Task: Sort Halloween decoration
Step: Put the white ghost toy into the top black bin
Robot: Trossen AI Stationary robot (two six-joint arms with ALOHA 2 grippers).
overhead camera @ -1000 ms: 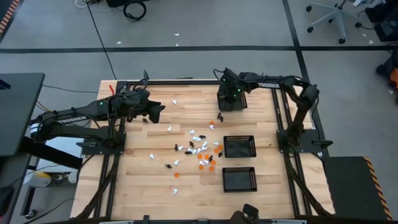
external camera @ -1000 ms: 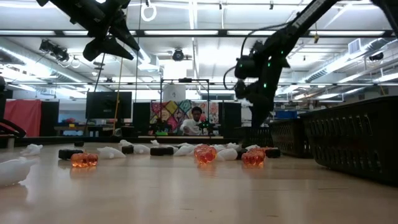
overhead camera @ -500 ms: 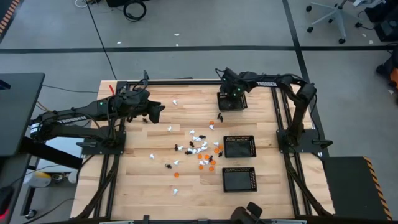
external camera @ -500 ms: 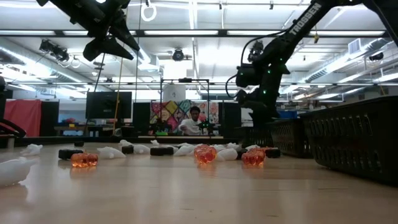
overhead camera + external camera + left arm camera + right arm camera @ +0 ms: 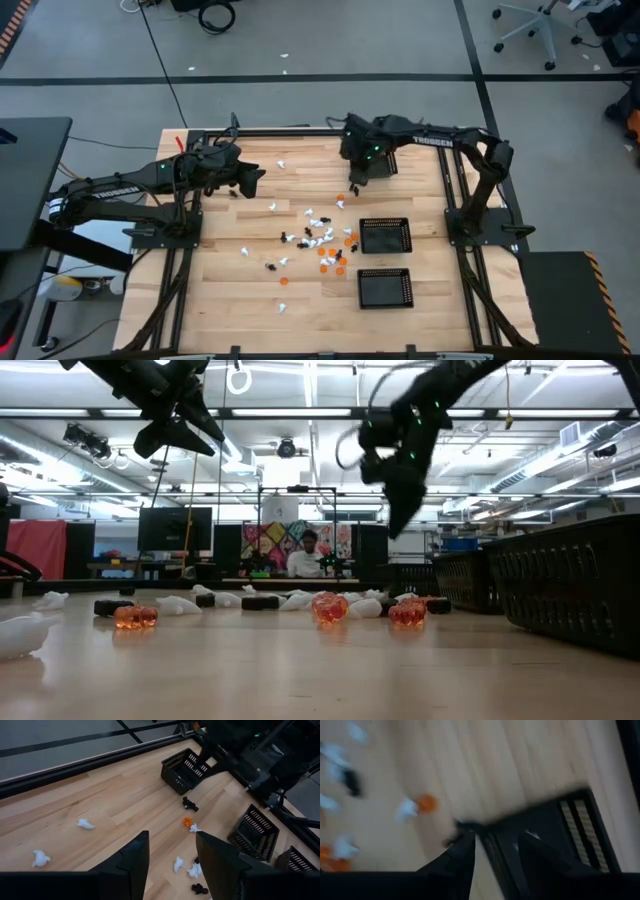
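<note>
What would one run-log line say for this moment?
right gripper: open, empty, beside far tray | left gripper: open, waiting above table | figures: scattered mid-table

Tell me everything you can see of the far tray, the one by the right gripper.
The far tray is a black rectangular mesh basket with upright lattice walls, plastic by the look of it. It sits flat on the wooden table near the far edge, apart from the two other trays. The right gripper hangs beside it, jaws parted, holding nothing. The right wrist view shows something pale inside; what it is cannot be told. A black figure lies just outside it.
</note>
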